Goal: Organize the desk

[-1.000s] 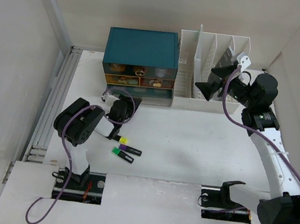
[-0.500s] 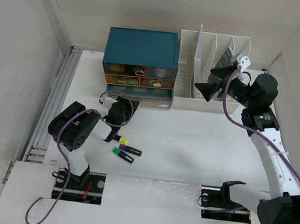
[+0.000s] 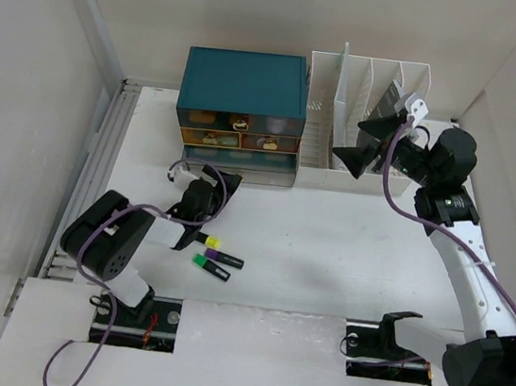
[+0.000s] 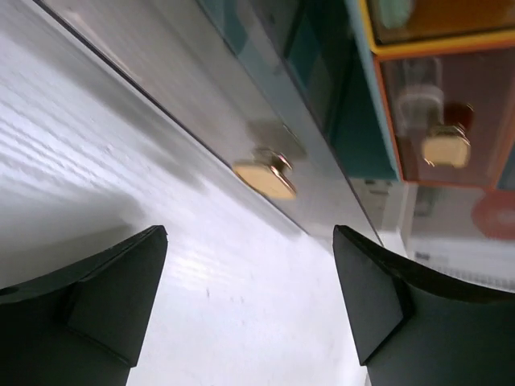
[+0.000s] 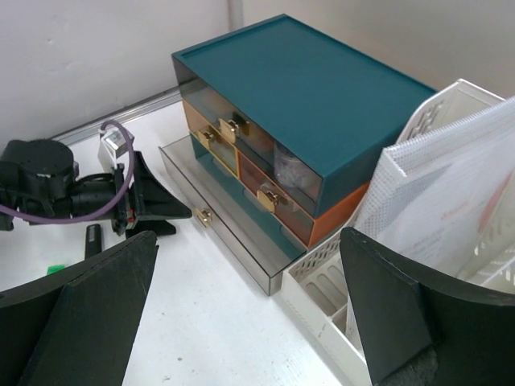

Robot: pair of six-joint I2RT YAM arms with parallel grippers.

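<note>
While the left hand (image 4: 249, 241) hangs low over the tabletop (image 3: 327, 250) with its jaws spread and nothing between them, the small gold knob (image 4: 265, 173) of the bottom drawer (image 5: 241, 257) sits just ahead of it, untouched. That drawer stands out a little from the teal drawer box (image 3: 245, 77), and I judge it is open to take in loose things, the hand being lined up with the knob to work the drawer. Three highlighters, one yellow-capped, one purple-capped and one green-capped (image 3: 211, 268), lie side by side just nearer than the left hand, close enough to be the likely cargo (though nothing holds them now).

The drawer's front lip is the edge to mind: it is near the left hand, so any swing toward the highlighters should back away from it first. To the left a metal rail (image 3: 93, 181) borders the tabletop; the wide middle lies free of things.

The right hand (image 5: 248, 241) is likewise spread and grasps nothing, raised in front of the white file rack (image 3: 320, 116), well apart from the left arm and out of its path.
</note>
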